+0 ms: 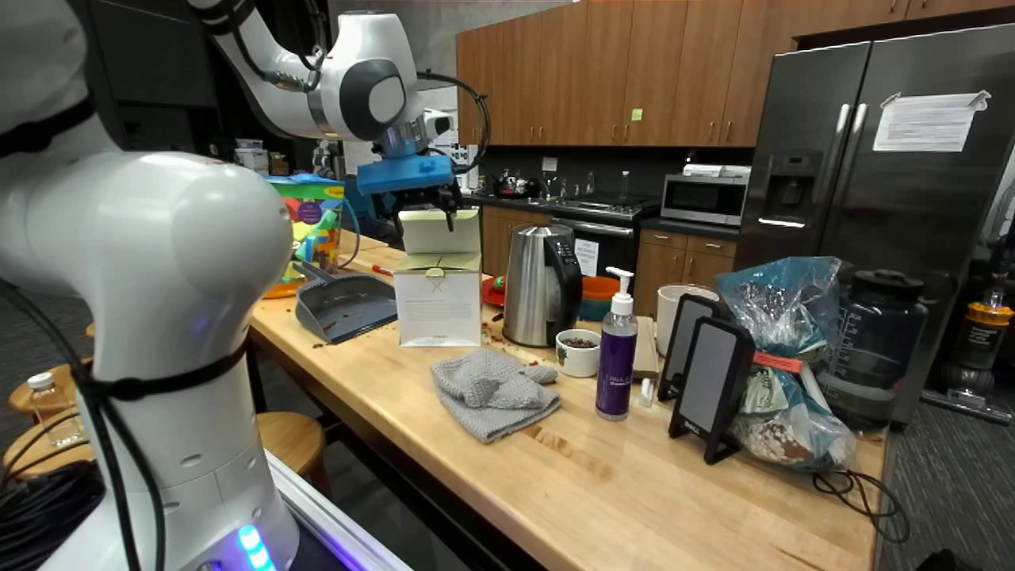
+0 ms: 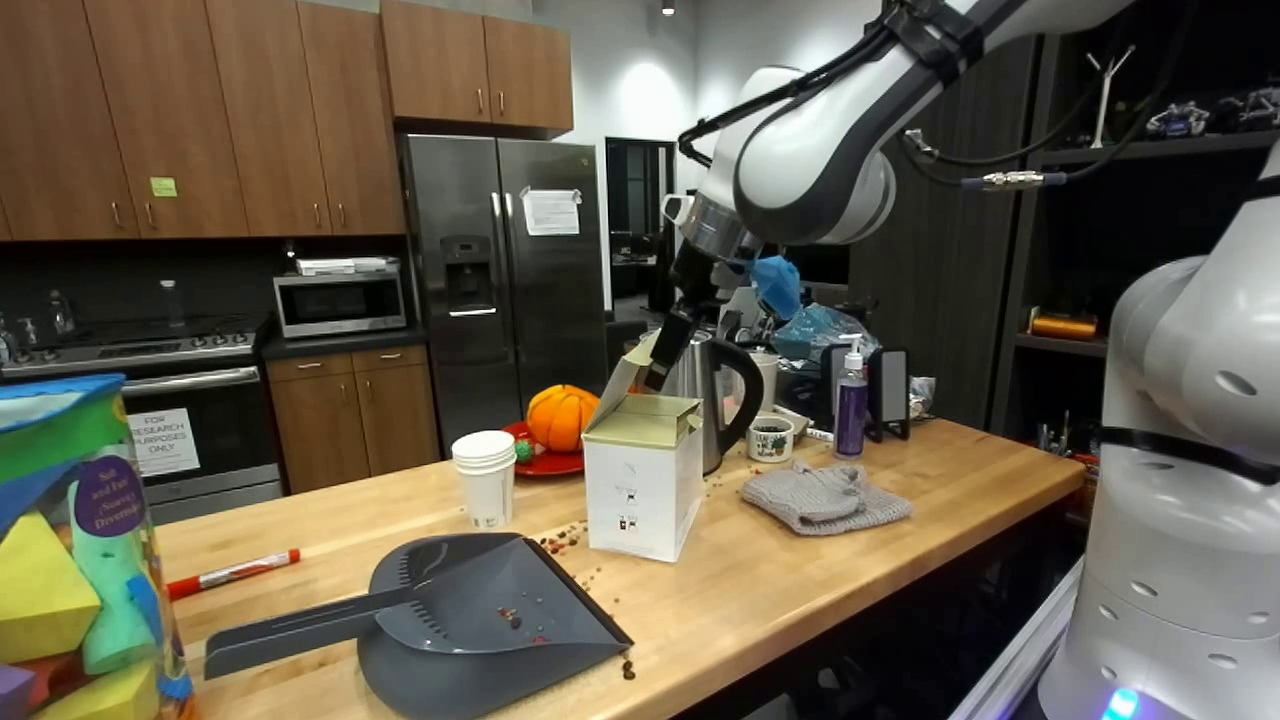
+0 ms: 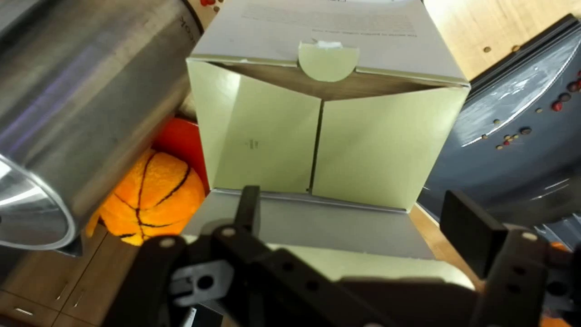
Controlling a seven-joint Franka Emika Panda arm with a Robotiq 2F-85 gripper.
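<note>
A white box (image 1: 438, 313) with a pale green inside stands upright on the wooden table. It also shows in an exterior view (image 2: 640, 495) and in the wrist view (image 3: 263, 136). Its lid (image 1: 441, 235) is raised, and two inner flaps (image 3: 372, 145) lie nearly closed over the opening, with a gap along the tab side. My gripper (image 3: 361, 222) is open above the box, at the raised lid. One finger shows in front of the lid's one end; the other is beyond the opposite side. I cannot tell whether a finger touches the lid. The gripper also shows in both exterior views (image 1: 424, 210) (image 2: 662, 365).
A steel kettle (image 1: 533, 285) stands close beside the box. A grey dustpan (image 2: 480, 610) with scattered bits lies on its other side. A grey cloth (image 1: 496, 392), purple pump bottle (image 1: 616, 357), small bowl (image 1: 577, 354), white cups (image 2: 484, 480) and an orange pumpkin (image 2: 560, 418) are on the table.
</note>
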